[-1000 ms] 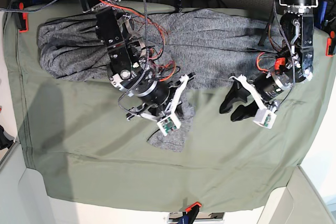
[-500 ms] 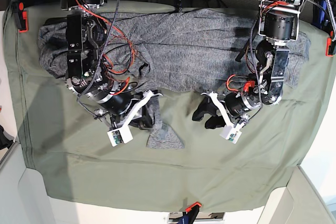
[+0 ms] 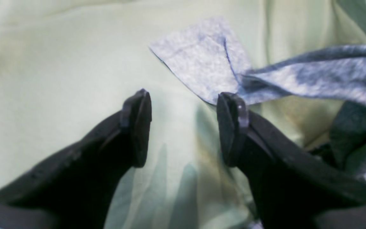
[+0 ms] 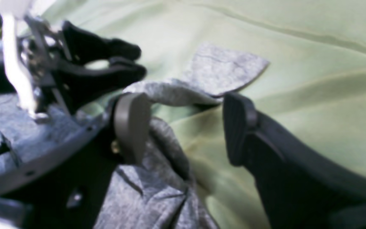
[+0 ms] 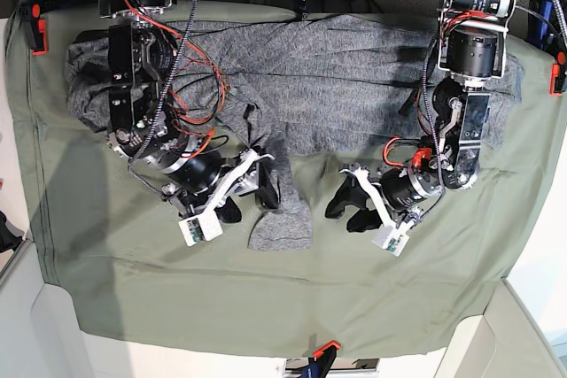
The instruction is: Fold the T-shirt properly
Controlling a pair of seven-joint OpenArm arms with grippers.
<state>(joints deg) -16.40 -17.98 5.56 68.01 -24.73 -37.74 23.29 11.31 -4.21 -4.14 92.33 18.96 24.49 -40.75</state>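
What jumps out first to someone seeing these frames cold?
The heather-grey T-shirt lies spread across the far half of the olive-green table cloth, with one sleeve poking out toward the near edge. Both arms crowd that sleeve: the right gripper sits open against its side, a fold of shirt by one finger. The left gripper hangs open over bare cloth on the sleeve's other side.
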